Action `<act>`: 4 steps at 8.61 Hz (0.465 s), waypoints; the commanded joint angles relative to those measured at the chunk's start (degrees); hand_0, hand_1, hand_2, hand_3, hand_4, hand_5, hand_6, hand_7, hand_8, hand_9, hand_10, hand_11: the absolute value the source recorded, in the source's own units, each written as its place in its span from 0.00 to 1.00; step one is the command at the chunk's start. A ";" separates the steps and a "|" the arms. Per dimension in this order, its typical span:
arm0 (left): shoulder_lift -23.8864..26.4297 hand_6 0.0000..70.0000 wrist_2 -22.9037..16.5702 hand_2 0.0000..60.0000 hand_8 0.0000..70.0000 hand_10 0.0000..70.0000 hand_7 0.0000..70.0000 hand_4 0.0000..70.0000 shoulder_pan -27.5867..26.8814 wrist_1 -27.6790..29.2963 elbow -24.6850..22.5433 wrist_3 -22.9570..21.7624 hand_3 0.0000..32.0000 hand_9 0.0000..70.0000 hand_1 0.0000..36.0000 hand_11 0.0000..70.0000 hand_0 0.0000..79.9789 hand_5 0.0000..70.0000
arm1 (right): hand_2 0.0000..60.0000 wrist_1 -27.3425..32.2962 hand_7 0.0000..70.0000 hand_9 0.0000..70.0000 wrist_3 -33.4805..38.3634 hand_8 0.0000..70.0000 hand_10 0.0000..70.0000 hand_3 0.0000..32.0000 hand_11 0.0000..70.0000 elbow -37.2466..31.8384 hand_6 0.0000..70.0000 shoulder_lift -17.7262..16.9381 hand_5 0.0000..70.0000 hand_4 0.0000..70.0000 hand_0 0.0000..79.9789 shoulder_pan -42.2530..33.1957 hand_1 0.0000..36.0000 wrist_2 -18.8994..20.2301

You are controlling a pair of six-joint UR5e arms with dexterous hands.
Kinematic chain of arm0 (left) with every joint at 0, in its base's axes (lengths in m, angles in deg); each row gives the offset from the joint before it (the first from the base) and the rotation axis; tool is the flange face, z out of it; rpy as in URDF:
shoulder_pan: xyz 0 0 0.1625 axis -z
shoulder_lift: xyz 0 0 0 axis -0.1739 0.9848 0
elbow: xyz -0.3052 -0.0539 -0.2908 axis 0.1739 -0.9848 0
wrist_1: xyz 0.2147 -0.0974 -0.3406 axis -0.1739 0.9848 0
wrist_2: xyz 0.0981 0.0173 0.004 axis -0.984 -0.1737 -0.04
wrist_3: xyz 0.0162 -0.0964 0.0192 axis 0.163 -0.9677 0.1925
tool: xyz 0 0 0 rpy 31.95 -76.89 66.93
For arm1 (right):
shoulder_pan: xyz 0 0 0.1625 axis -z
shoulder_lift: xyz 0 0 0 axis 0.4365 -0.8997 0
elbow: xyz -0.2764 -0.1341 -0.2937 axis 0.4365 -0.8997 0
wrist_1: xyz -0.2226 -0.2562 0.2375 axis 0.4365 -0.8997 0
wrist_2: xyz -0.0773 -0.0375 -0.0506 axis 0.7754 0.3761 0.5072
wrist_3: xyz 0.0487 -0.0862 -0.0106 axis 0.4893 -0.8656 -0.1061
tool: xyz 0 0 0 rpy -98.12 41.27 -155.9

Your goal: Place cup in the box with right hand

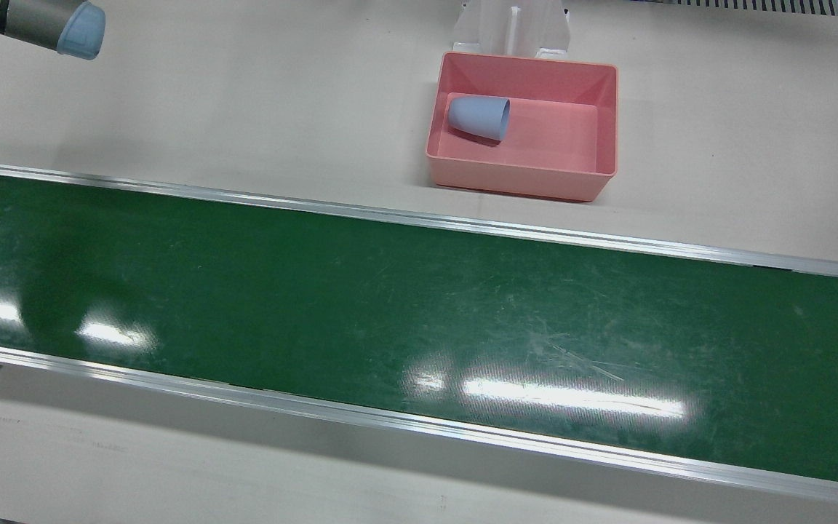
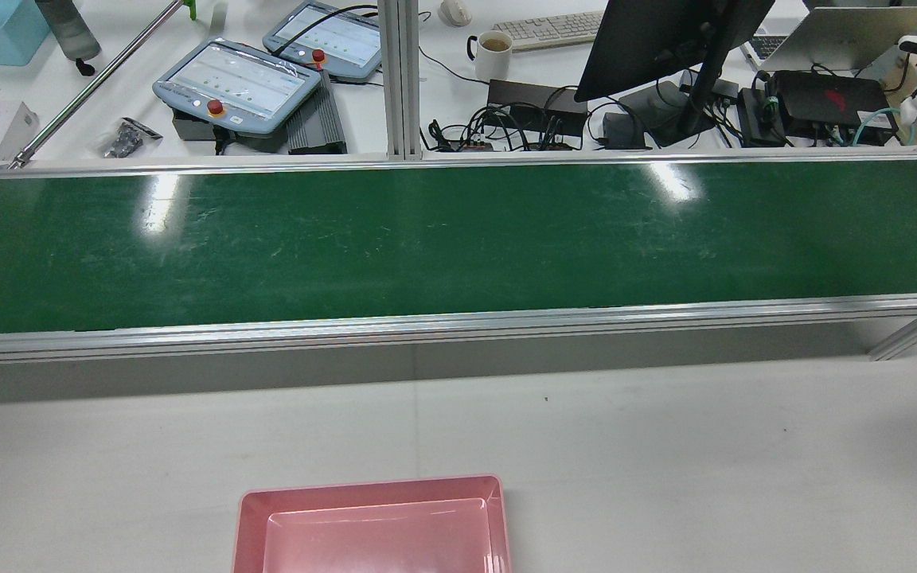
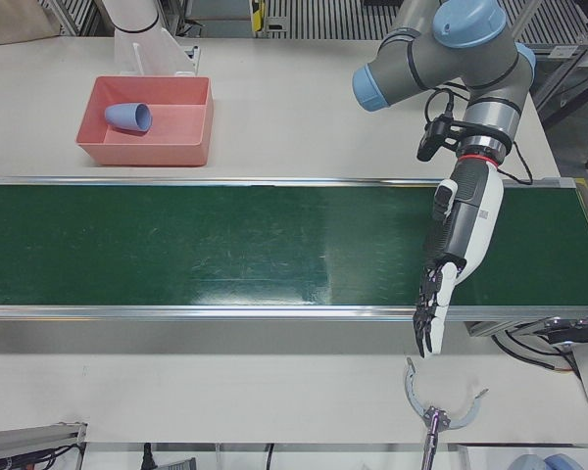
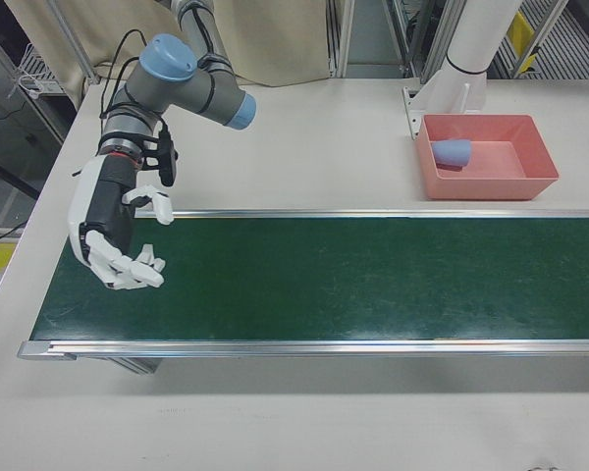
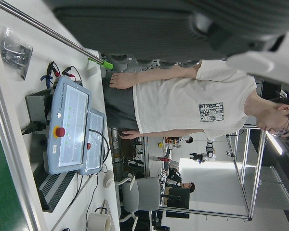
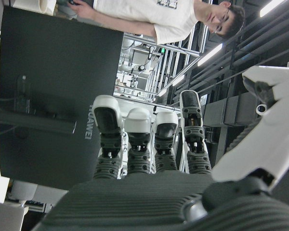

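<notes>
cup (image 1: pixel 479 117): on its side inside pink box (image 1: pixel 599 116), apparently placed | right hand (image 4: pixel 116 233): empty, fingers loosely spread, far from box over conveyor belt (image 4: pixel 324 280) | left hand (image 3: pixel 455 245): empty, fingers straight.

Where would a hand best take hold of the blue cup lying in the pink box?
Probably across its curved side wall, from above. The cup lies on its side at the box's left end in the front view, mouth towards the open floor, and close walls likely block a level approach.
</notes>
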 commanded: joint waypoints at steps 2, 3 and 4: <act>0.00 0.00 0.08 0.00 0.00 0.00 0.00 0.00 0.00 0.00 -0.09 -0.03 0.00 0.00 0.00 0.00 0.00 0.00 | 0.55 0.15 1.00 1.00 0.27 0.81 0.56 0.00 0.78 -5.24 0.55 -0.13 0.14 0.20 0.42 -11.14 0.25 4.82; 0.00 0.00 -0.01 0.00 0.00 0.00 0.00 0.00 0.00 0.00 0.00 -0.03 0.00 0.00 0.00 0.00 0.00 0.00 | 0.56 0.33 1.00 1.00 0.35 0.79 0.52 0.00 0.74 -6.46 0.54 -0.04 0.14 0.26 0.47 -10.98 0.28 4.92; 0.00 0.00 -0.01 0.00 0.00 0.00 0.00 0.00 0.00 0.09 0.08 -0.03 0.00 0.00 0.00 0.00 0.00 0.00 | 0.55 0.33 1.00 1.00 0.26 0.79 0.51 0.00 0.72 -6.39 0.54 -0.13 0.14 0.31 0.49 -10.63 0.30 4.83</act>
